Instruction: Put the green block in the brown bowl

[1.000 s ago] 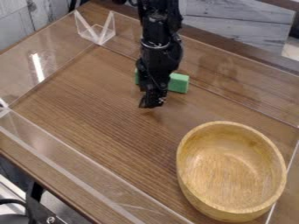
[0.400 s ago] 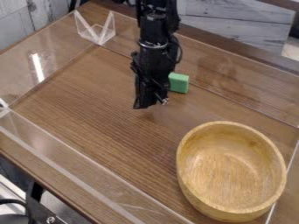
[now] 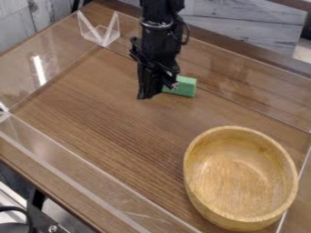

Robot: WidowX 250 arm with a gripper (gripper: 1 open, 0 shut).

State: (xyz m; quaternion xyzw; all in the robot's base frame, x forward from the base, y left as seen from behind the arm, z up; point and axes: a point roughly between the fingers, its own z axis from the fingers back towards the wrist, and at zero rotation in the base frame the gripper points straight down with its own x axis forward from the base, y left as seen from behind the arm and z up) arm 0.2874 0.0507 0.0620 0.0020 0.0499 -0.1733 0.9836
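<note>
The green block [image 3: 184,87] lies on the wooden table [image 3: 97,118], right of centre toward the back. My gripper [image 3: 148,93] points straight down in front of the block's left part, its dark fingers pressed together with nothing visible between them. The block sits behind the fingers, not between them; I cannot tell whether it touches them. The brown bowl [image 3: 241,175] stands empty at the front right, well apart from both the block and the gripper.
A clear plastic stand [image 3: 97,27] sits at the back left corner. Low transparent walls [image 3: 49,159] run along the table's edges. A pale stone-like surface [image 3: 261,32] lies behind the table.
The gripper's fingers have closed and the hand has lifted a little and turned about its axis. The green block stays on the table in about the same spot.
</note>
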